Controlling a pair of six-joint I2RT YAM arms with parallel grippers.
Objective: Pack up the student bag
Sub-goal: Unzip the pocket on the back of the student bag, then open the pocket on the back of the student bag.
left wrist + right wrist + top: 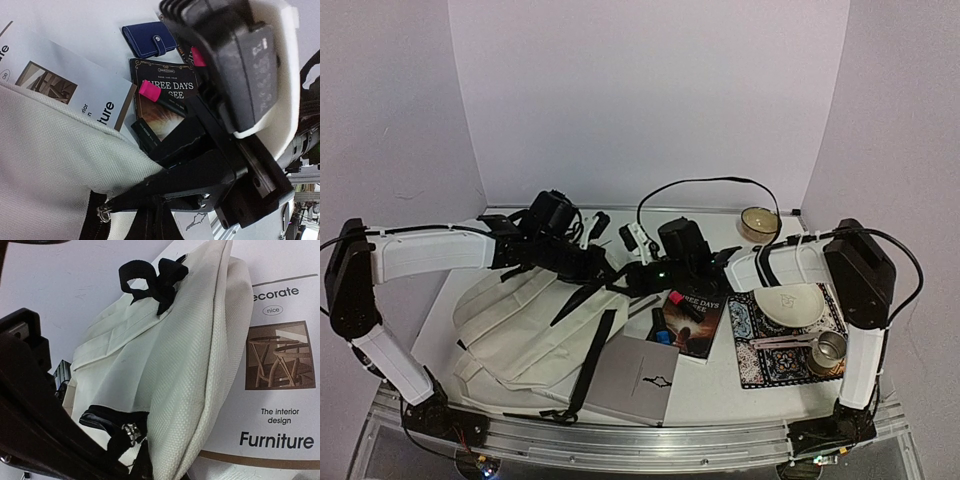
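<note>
Packing judged barely begun | left fingers (pixel 175 185), right fingers (pixel 50 440) clamped shut on student bag (pixel 535 320) zipper (pixel 131 430) | book (pixel 695 320), wallet (pixel 147 39), notebook (pixel 635 380) lay unpacked.

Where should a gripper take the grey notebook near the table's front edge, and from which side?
Probably its right edge, from the right. The grey notebook lies flat, so only an edge can be pinched; its left edge meets a strap of the student bag; the right one faces bare table.

Left: student bag (pixel 535 320) blocks; right: book (pixel 698 325), placemat (pixel 748 325) crowd; near table (pixel 710 395) edge bare.
</note>
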